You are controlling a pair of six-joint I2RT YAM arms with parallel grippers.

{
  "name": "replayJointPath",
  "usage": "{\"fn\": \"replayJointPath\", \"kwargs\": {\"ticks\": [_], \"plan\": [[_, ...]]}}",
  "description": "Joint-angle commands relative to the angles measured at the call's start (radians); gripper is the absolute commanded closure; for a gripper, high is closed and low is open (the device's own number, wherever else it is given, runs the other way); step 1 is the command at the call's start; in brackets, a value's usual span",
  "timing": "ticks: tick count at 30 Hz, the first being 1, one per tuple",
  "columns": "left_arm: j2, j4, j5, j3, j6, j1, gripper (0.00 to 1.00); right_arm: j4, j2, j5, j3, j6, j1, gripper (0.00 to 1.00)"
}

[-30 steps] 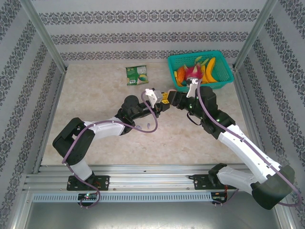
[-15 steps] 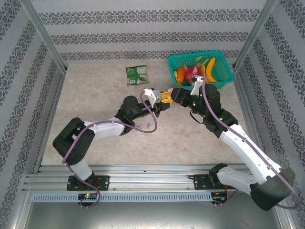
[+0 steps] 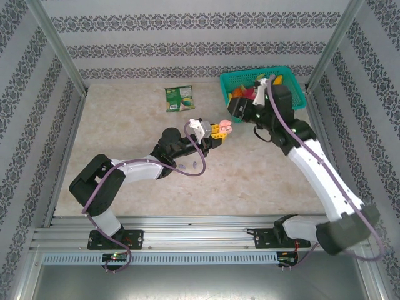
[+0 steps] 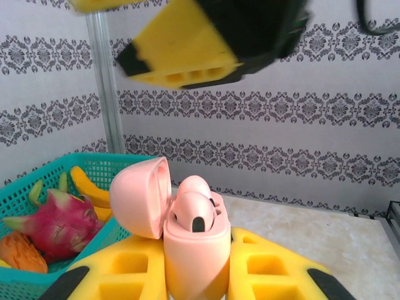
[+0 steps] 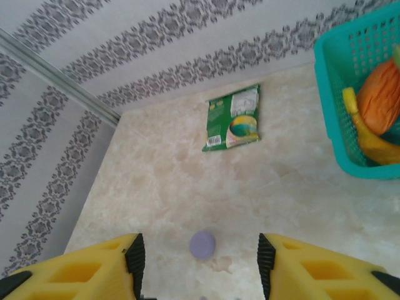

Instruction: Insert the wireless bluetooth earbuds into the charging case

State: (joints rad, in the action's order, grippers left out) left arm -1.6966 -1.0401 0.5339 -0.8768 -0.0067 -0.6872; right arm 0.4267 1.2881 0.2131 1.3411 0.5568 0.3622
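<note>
While the left gripper (image 4: pixel 197 270) is clamped on the lower body of the pink charging case (image 4: pixel 195 250), the case stands upright between its yellow fingers (image 4: pixel 125 275). It is held above the table (image 3: pixel 125 144), toward the far edge and just left of the basket (image 5: pixel 328 106). The lid is swung open on its hinge to the left. The wireless bluetooth earbuds (image 4: pixel 192 212), both pale pink, sit side by side in the case's wells with their tops standing above the rim.

The right gripper (image 5: pixel 200 274) is up and apart from the case, over the basket's near left corner. Its jaws are spread with nothing between them, and one of its yellow fingers shows above the open case in the left wrist view.

The teal basket sits in the far right corner of the table. It holds a magenta dragon fruit (image 4: pixel 53 222), a yellow banana (image 5: pixel 369 142) and an orange fruit (image 5: pixel 378 94).

A green snack packet (image 5: pixel 234 119) lies flat near the middle of the far edge. A small round lavender piece (image 5: pixel 202 244) lies on the bare tabletop, well apart from the packet and nearer the table's middle.
</note>
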Motion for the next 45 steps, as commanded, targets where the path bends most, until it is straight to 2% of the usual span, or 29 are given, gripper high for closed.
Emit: {"fn": "replayJointPath", "kwargs": {"ticks": [1, 6, 10, 19, 24, 29, 36, 38, 41, 43, 45], "plan": [[-0.006, -0.007, 0.04, 0.007, 0.02, -0.012, 1.0, 0.149, 0.113, 0.067, 0.094, -0.074, -0.006, 0.51], [-0.008, 0.014, 0.042, -0.002, 0.02, -0.011, 1.0, 0.228, 0.24, 0.113, 0.177, -0.125, -0.002, 0.63], [-0.01, 0.043, 0.034, -0.017, 0.019, -0.006, 1.0, 0.24, 0.214, 0.113, 0.13, -0.138, 0.013, 0.68], [-0.048, 0.013, 0.027, -0.039, -0.042, 0.017, 1.0, 0.218, 0.051, 0.065, -0.05, -0.115, 0.018, 0.69], [-0.067, -0.009, 0.014, -0.041, -0.075, 0.021, 1.0, 0.192, 0.021, 0.057, -0.09, -0.087, -0.001, 0.68], [-0.112, 0.028, -0.009, -0.067, -0.144, 0.034, 1.0, 0.161, -0.006, 0.008, -0.141, -0.03, -0.039, 0.63], [-0.227, 0.282, -0.02, -0.221, -0.33, 0.043, 1.0, 0.125, -0.058, -0.019, -0.277, 0.029, -0.096, 0.6], [-0.266, 0.443, -0.045, -0.309, -0.424, 0.044, 1.0, 0.115, -0.067, -0.018, -0.317, 0.038, -0.098, 0.6], [-0.362, 0.766, -0.016, -0.51, -0.495, 0.048, 1.0, 0.097, -0.073, -0.011, -0.371, 0.05, -0.098, 0.6], [-0.436, 0.871, 0.007, -0.609, -0.546, 0.048, 1.0, 0.077, -0.083, -0.009, -0.404, 0.063, -0.098, 0.59], [-0.49, 0.899, 0.027, -0.66, -0.596, 0.048, 1.0, 0.067, -0.089, -0.009, -0.423, 0.073, -0.096, 0.58]]}}
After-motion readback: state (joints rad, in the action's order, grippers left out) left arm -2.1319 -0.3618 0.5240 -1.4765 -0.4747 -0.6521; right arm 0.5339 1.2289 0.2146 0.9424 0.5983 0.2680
